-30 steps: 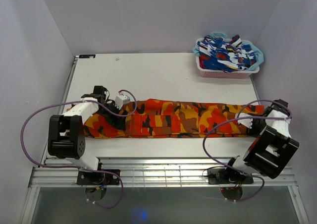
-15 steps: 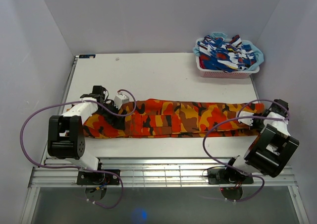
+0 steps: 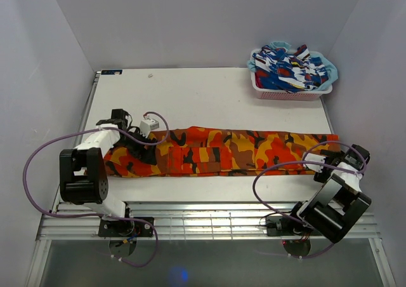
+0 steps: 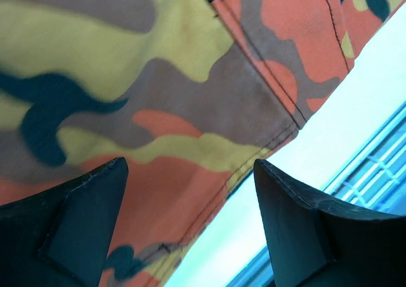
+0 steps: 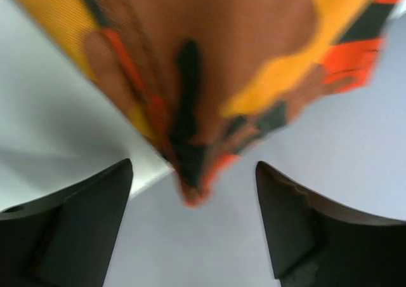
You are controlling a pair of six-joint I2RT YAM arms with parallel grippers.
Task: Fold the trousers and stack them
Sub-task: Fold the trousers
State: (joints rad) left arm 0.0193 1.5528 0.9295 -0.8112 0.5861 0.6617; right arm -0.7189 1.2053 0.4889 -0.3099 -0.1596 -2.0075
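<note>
Status: early, nothing stacked.

- The trousers [image 3: 222, 150] lie flat on the desk [image 3: 203, 90] as one long narrow strip. It runs nearly the full width, a little nearer the front edge than the back.
- Only one strip shows, so I'd guess the legs are already laid over each other lengthwise. I can't confirm the layers from above.
- No crosswise fold is visible. Both ends are out at full length.
- Left gripper [image 3: 134, 144] is released, with its fingers [image 4: 76, 217] wide apart. It hangs low over the left end of the cloth, by the near seam where fabric meets bare desk. Nothing is pinched.
- Right gripper [image 3: 320, 162] is also spread and holds nothing. Its wrist view is blurred, but a corner of the right end sits ahead of the gap between the fingers [image 5: 70, 223], not clamped.
- A basket [image 3: 288, 95] of blue, white and red cloth sits at the far right corner, well apart from the trousers.

Left to do, by my read: grab an end, fold the strip over crosswise once or twice, then place the bundle on a stack. I can't tell where the stack goes.
</note>
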